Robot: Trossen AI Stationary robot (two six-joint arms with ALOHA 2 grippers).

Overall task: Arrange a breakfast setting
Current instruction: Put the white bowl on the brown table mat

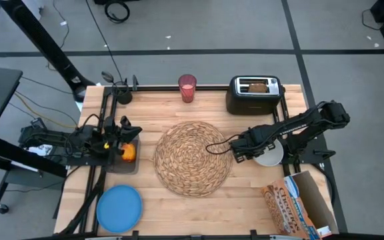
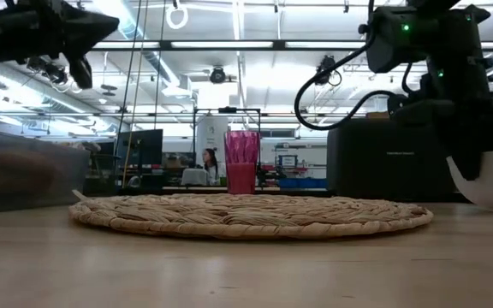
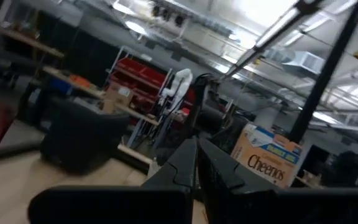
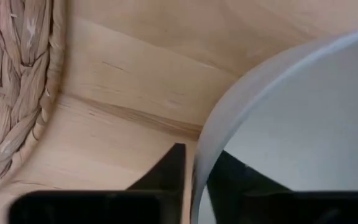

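Beside the round woven straw placemat [image 1: 193, 158], the right end effector [image 4: 194, 180] pinches the small white bowl's [image 4: 303, 124] rim. The placemat lies bare; every piece remains to be set. The left end effector [image 1: 127, 131], closed and empty, waits beyond the mat's far side.

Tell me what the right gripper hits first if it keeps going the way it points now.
Nothing new: the right gripper already straddles the white bowl rim, one finger inside and one outside. Pushing further would likely meet the wooden table underneath.

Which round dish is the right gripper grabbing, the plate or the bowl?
The white bowl. The right gripper straddles its rim beside the placemat; the blue plate lies untouched at the table's near-left corner.
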